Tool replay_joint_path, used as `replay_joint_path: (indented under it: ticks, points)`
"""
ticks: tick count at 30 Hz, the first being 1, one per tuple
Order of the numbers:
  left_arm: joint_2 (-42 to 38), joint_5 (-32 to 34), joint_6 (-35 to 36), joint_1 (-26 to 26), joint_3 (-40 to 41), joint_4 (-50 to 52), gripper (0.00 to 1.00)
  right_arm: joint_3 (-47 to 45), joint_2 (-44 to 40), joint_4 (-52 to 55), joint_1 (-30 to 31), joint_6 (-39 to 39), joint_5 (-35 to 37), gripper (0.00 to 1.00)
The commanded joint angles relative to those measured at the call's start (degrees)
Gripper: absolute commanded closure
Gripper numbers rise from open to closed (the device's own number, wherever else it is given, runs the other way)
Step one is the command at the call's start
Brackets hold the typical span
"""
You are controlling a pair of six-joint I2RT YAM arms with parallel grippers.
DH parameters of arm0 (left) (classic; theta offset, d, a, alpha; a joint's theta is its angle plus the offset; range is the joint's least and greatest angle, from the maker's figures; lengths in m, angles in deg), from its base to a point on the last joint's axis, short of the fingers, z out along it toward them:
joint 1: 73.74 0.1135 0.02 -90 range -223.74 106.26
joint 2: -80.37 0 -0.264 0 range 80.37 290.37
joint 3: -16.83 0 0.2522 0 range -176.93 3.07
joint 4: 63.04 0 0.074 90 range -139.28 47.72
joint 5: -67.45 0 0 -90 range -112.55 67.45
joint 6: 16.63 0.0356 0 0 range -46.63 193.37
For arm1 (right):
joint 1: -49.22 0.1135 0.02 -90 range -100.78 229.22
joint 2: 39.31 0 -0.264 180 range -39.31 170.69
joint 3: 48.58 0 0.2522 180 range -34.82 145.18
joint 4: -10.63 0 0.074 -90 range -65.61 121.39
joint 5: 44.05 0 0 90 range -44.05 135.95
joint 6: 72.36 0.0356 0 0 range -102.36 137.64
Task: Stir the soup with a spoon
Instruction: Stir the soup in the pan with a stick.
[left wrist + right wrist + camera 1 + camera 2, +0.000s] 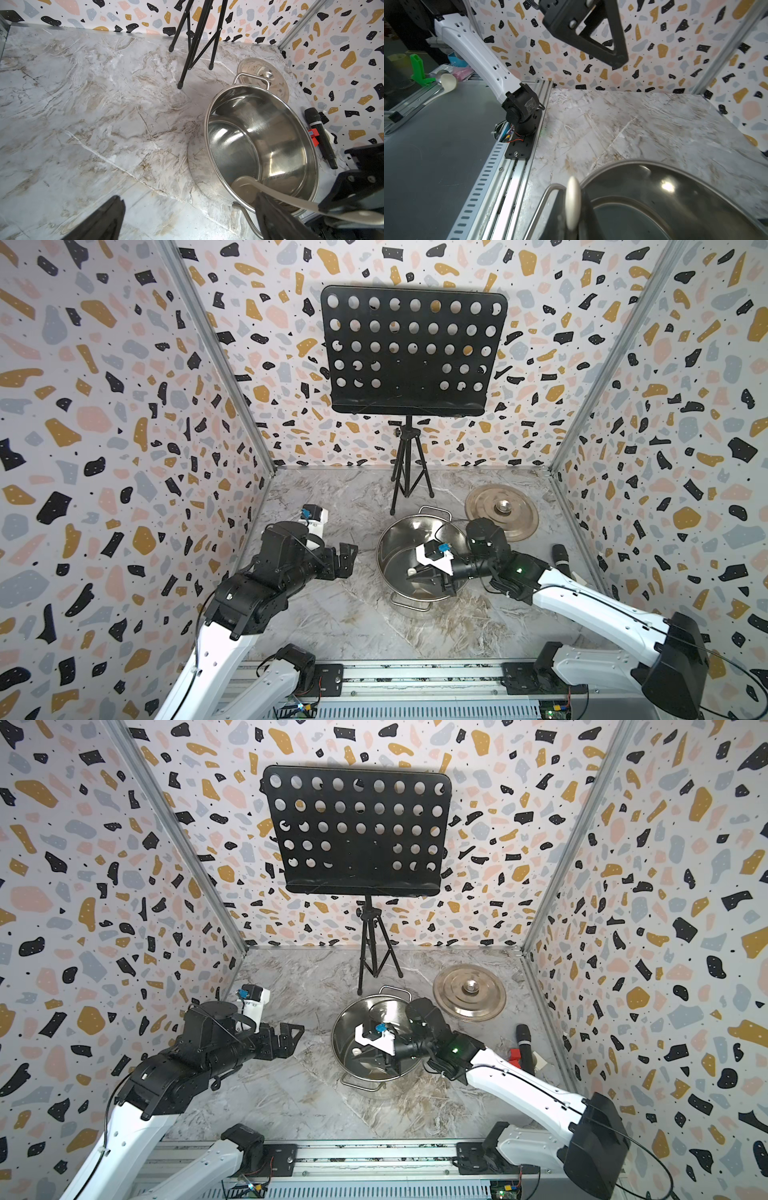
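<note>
Two grippers in view: my right gripper (420, 576) is clamped on the ladle (288, 199) handle, bowl down inside the stockpot (399, 539), while my left gripper (347, 560) hangs wide open, empty, beside it.

Marble-patterned tabletop (332, 614) is carrying a shiny steel stockpot (399, 539) standing upright right of its middle, with a flat round lid (486, 508) lying knob-up just beside it, toward the back right corner. A black music stand's tripod (409, 456) is standing at the back edge. A black microphone (524, 1042) is lying along the right wall, with a small red block (515, 1057) just beside it.
</note>
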Motion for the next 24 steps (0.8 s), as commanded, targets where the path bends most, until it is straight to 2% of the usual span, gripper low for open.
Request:
replay_joint_path:
  ticks: [1,7,15,19,24]
  points:
    - [-1.33,0.24,-0.81,-0.02,0.2,-0.62,0.01,5.37,4.17,-3.83,1.51,-1.41,-1.82,1.0]
    - [-3.88,1.97,-1.31,0.0,0.55,1.06,0.01,12.86,13.56,-5.54,1.17,-4.9,0.78,1.0]
    - [-4.69,2.69,-1.33,0.03,-0.45,2.38,0.01,20.71,22.87,-8.22,-4.69,-3.98,4.49,1.0]
    - [-4.74,2.8,-1.04,0.0,-0.43,2.71,0.01,21.08,23.23,-8.0,-8.88,-1.89,8.34,1.0]
    - [-4.78,2.46,-0.65,0.0,0.06,1.91,0.01,15.6,18.25,-7.09,-15.21,-0.97,11.72,1.0]
